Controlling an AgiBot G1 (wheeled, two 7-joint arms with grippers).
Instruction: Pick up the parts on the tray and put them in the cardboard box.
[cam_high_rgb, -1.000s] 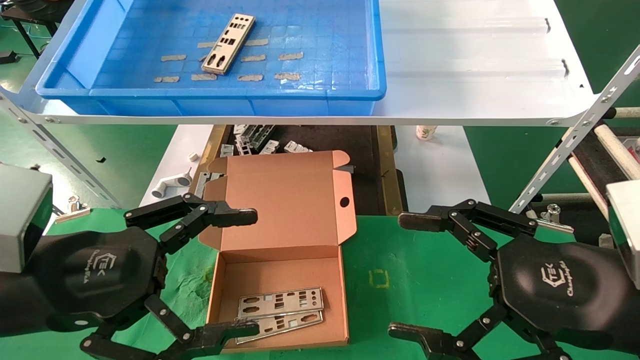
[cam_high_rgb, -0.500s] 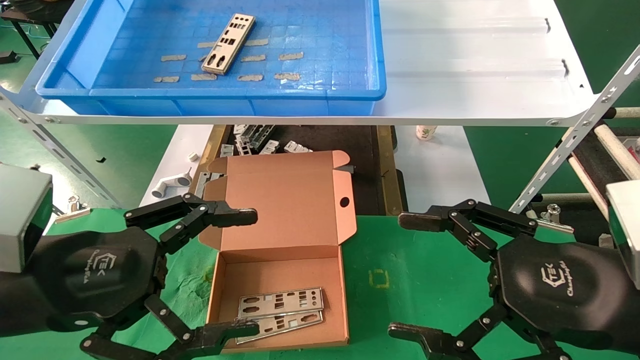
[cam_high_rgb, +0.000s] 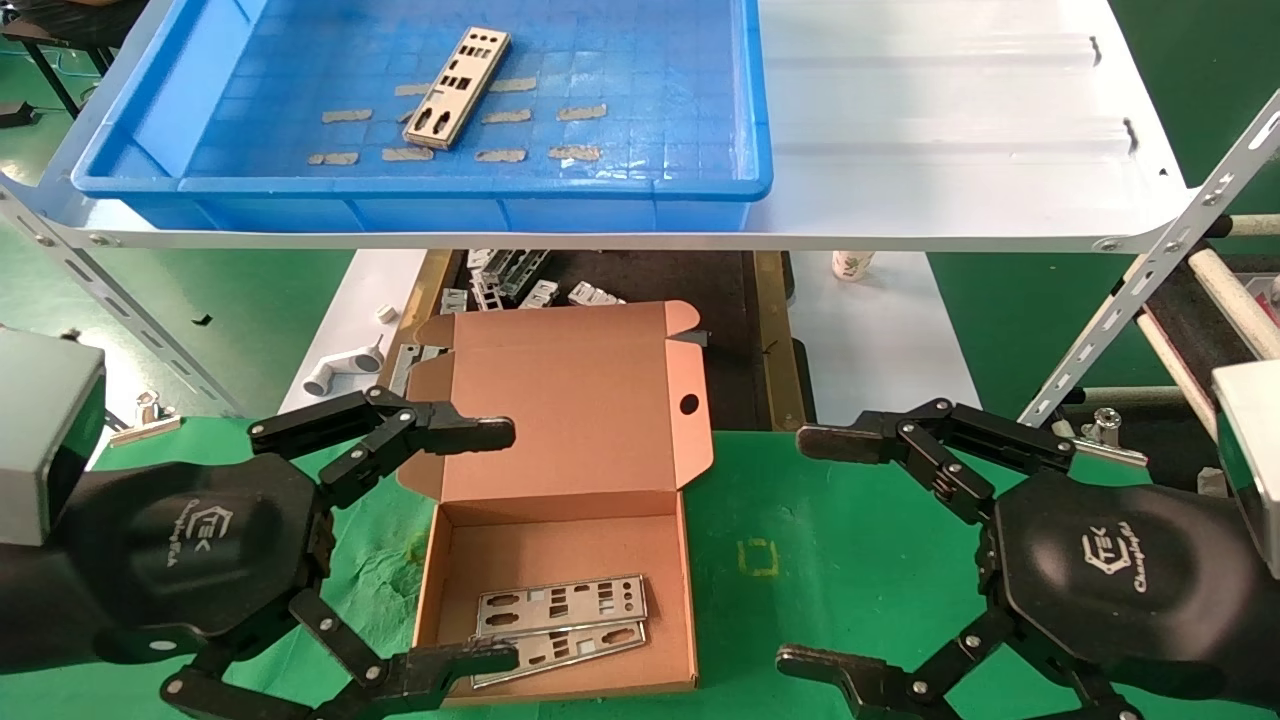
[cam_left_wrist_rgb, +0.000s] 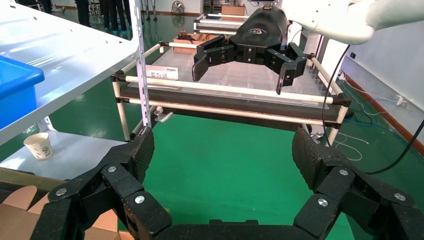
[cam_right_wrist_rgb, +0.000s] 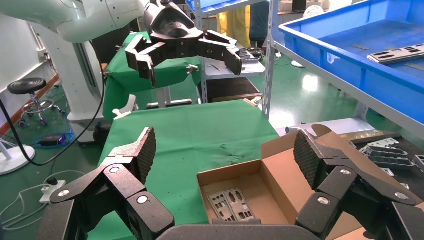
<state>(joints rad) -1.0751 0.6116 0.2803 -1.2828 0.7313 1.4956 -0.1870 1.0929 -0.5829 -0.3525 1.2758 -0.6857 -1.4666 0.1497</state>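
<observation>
Green table (cam_high_rgb: 850, 540) between spread grippers

Before you: a bright blue tray (cam_high_rgb: 700, 100) with a grid-patterned floor and tan tape strips (cam_high_rgb: 582, 112), holding one silver plate (cam_high_rgb: 457, 87) punched with dark holes. Below, a brown cardboard box (cam_high_rgb: 560, 440) holds two silver plates (cam_high_rgb: 560, 620) on a green surface (cam_high_rgb: 830, 540). Both tools (cam_high_rgb: 490, 545) (cam_high_rgb: 800, 550) are black.

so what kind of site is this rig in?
Looks like a factory or workshop floor set up as a packing station. Signs: a blue tray on a metal rack shelf holding a punched metal part, green-painted floor with roller racks, and a cardboard box being filled.
</observation>
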